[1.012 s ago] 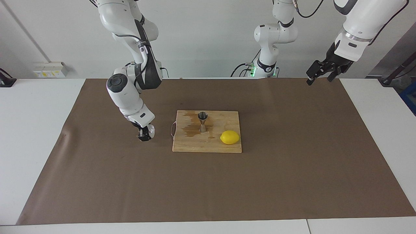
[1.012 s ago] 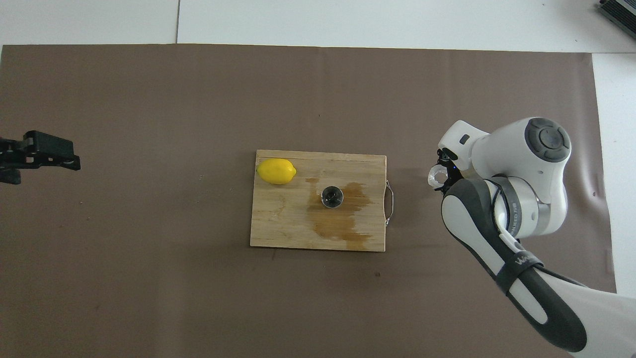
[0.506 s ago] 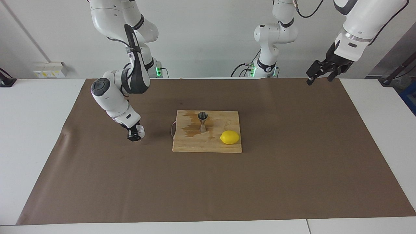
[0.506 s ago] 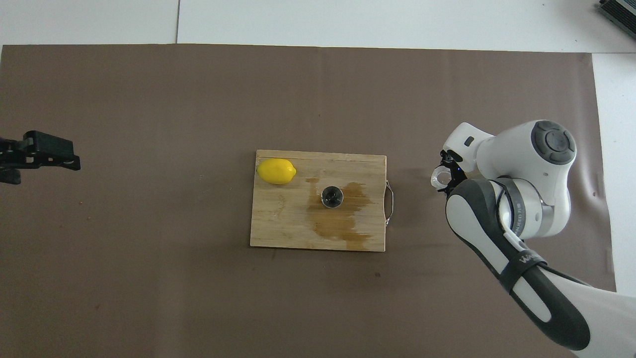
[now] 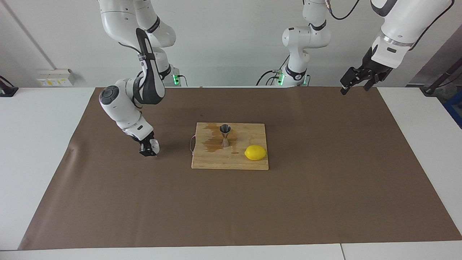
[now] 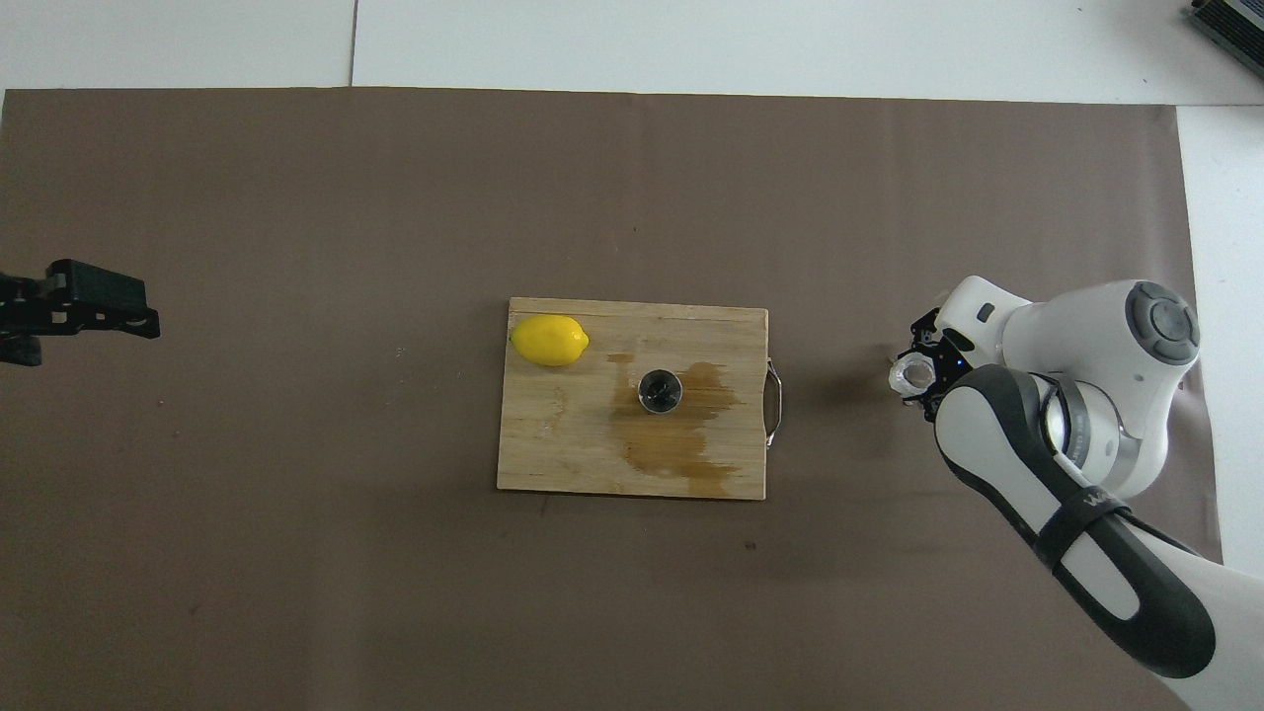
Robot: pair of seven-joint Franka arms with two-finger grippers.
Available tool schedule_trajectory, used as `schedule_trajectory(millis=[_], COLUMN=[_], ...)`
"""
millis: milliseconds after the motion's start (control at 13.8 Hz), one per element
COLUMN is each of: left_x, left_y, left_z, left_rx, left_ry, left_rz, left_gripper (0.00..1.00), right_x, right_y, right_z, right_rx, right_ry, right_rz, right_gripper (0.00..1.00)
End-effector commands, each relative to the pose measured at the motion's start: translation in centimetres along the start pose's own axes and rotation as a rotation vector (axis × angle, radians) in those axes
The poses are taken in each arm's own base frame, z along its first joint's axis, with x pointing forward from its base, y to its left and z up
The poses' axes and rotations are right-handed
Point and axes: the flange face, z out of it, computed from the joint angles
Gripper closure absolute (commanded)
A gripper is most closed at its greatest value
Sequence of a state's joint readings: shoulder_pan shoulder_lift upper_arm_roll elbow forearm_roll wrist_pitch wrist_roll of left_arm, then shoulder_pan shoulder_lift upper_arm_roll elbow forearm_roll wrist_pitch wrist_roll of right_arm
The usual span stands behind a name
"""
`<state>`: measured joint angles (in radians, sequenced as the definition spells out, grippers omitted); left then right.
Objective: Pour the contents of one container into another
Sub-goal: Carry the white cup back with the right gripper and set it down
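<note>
The small whitish crinkled cup point(image 5: 155, 145) sits between the fingers of my right gripper point(image 5: 149, 148), which is opening around it low over the brown mat, beside the cutting board's handle end. In the overhead view the cup point(image 6: 909, 373) shows its mouth upward in the right gripper point(image 6: 924, 375). I cannot tell whether the cup touches the mat. The steel hourglass jigger point(image 5: 225, 135) stands upright on the wooden cutting board point(image 5: 231, 162), also seen from overhead point(image 6: 660, 389). My left gripper point(image 5: 355, 83) waits open and empty above the mat's edge at the left arm's end.
A yellow lemon point(image 5: 255, 152) lies on the board's corner toward the left arm's end. A wet brown stain point(image 6: 681, 444) spreads on the board point(image 6: 553, 444) around the jigger. A wire handle point(image 6: 776, 403) sticks out toward the cup. The brown mat point(image 5: 325, 187) covers the table.
My right arm has carried the cup away from the board toward the right arm's end of the table, and the cup now shows its mouth upward. The left arm has not moved.
</note>
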<state>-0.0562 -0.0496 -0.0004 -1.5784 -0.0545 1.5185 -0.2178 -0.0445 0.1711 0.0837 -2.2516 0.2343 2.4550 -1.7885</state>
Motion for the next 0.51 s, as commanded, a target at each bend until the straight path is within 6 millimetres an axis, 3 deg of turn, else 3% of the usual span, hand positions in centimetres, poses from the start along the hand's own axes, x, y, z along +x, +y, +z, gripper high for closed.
schedule_trajectory(millis=[0,434], left_x=[-0.9,-0.9], left_y=[-0.5,-0.5], left_z=[0.0,0.0], left_rx=[-0.009,-0.009], left_ry=[-0.008,-0.008], left_rz=[-0.009,-0.009], left_gripper=[0.0,0.0], right_x=[0.4,2.0], right_y=[-0.6,2.1], right_z=[-0.2,-5.2], right_rx=[-0.015,-0.018], right_ry=[0.018,0.046], right_rz=[-0.008,0.049], right_gripper=[0.0,0.0])
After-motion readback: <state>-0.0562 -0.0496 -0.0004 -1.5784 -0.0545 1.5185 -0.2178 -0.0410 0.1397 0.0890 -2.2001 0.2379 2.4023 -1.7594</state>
